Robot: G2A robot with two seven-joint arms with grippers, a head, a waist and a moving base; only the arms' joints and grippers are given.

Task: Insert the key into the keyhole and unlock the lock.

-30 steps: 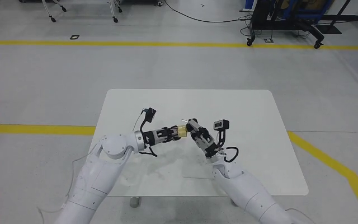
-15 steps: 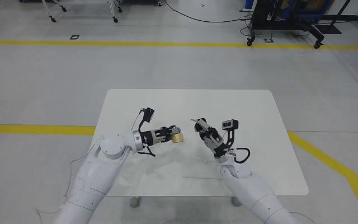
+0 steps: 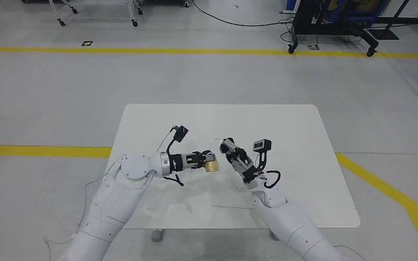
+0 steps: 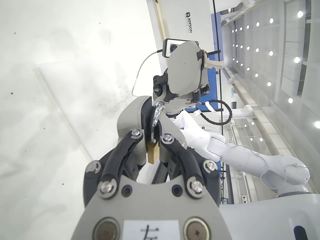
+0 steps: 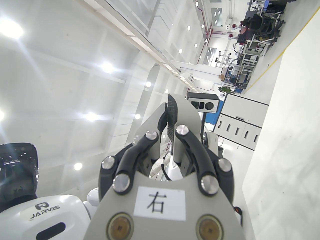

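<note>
Since half a second ago the two arms have drawn closer together above the white surface (image 3: 294, 130), after having parted from contact a second ago. The left gripper (image 3: 208, 159) is clamped on the brass lock (image 4: 153, 152), whose steel loop is between the fingers. The right gripper (image 3: 226, 145) is closed on the pale key (image 4: 212, 64), whose blade juts out past its fingertips. Key and lock are near each other, with a small gap between them. Each wrist carries a white label with a single character.
</note>
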